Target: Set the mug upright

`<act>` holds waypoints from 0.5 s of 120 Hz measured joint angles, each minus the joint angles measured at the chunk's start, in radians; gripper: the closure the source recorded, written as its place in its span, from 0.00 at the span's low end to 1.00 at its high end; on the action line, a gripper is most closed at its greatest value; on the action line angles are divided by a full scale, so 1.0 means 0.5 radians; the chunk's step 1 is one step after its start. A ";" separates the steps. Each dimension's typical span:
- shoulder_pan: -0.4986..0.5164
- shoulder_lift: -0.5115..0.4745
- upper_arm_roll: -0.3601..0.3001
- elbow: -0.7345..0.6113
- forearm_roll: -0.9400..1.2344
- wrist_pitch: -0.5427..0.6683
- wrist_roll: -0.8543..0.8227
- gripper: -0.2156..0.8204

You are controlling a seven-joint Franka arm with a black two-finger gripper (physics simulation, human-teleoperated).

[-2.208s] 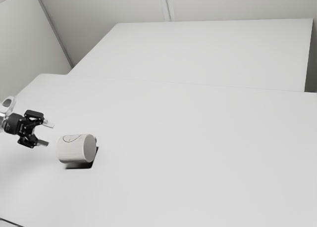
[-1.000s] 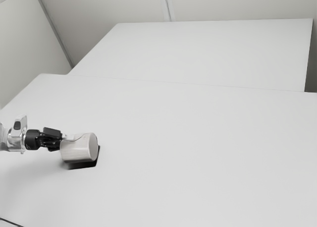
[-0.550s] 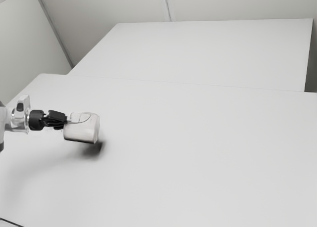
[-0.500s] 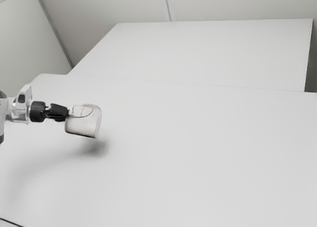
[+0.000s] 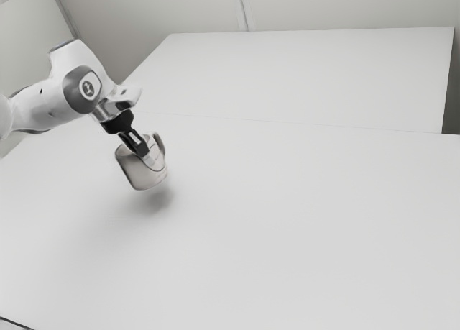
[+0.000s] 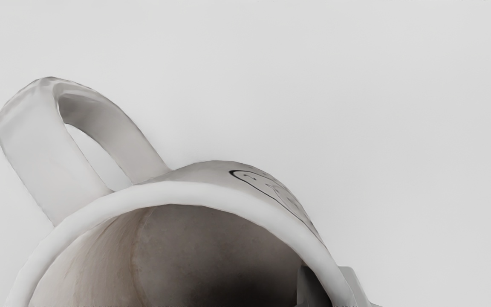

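Mug (image 5: 141, 172) up off the table (image 5: 295, 229), near the exterior view's left side, with its soft shadow (image 5: 154, 200) beneath. It leans: mouth up and toward the arm (image 5: 75, 82), base down and toward the exterior view's right. Not upright, not set down.

Gripper (image 5: 150, 157) is pinching the mug's wall at the rim (image 6: 173, 192). Wrist view gives me one finger inside the mouth (image 6: 309, 286) and the other outside (image 6: 357, 286), the wall between them. Handle (image 5: 159, 145) stands off the wall, aside from the pinch.

My read of the step: levelling the mug in the air, then putting it down on its base. The hand slants much as the mug does, so I would swing it toward vertical and let the mug follow, slowly, since a grip on one bit of wall could let the body pivot. Level the base before contact; if an edge lands first, ease down gently and let it seat rather than press.

Once the base sits flat, open only enough to free the wall, then draw straight up along it. Main risk there: the inner finger snagging the rim and tipping the mug back over. Handle wants clearance too as the wrist turns.
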 joint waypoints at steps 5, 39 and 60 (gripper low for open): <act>-0.094 0.014 0.002 -0.013 0.103 0.065 -0.114 0.96; -0.125 0.039 0.008 -0.218 0.469 0.329 -0.817 0.96; -0.122 0.046 0.009 -0.233 0.494 0.403 -1.127 0.96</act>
